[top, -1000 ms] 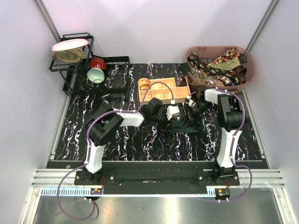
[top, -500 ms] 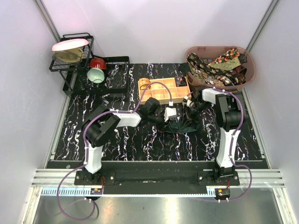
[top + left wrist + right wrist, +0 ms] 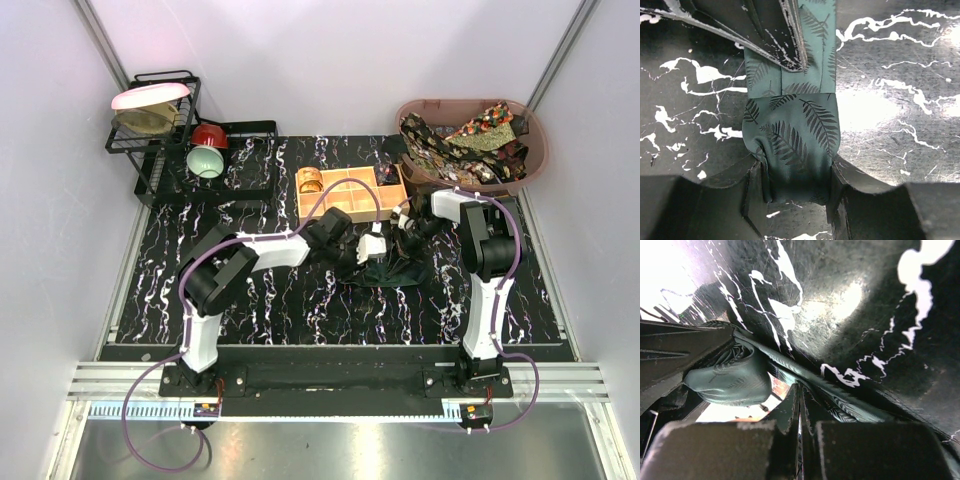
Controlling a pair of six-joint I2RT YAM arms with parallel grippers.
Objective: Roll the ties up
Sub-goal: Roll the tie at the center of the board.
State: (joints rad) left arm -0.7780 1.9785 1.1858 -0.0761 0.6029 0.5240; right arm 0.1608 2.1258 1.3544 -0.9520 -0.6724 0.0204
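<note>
The dark green tie (image 3: 790, 135) with a fern print lies on the black marbled table (image 3: 300, 300). Its rolled end sits between my left gripper's (image 3: 794, 197) fingers, which are shut on it. In the top view the left gripper (image 3: 362, 256) is just in front of the wooden box. My right gripper (image 3: 800, 390) has its jaws together, tips resting on the flat strip of the tie (image 3: 850, 405) just beyond the roll (image 3: 730, 377). Its finger (image 3: 775, 30) shows over the strip in the left wrist view. Patterned ties (image 3: 470, 140) fill the basket.
A tan wooden box (image 3: 350, 195) with compartments stands right behind both grippers, with a gold roll (image 3: 310, 180) in its left cell. A brown basket (image 3: 535, 150) is at the back right. A dish rack (image 3: 165, 120) with bowls is at the back left.
The loose spread of green tie in front of the grippers is still about as wide as before. My left gripper has turned and shifted slightly; the right gripper has edged left.
</note>
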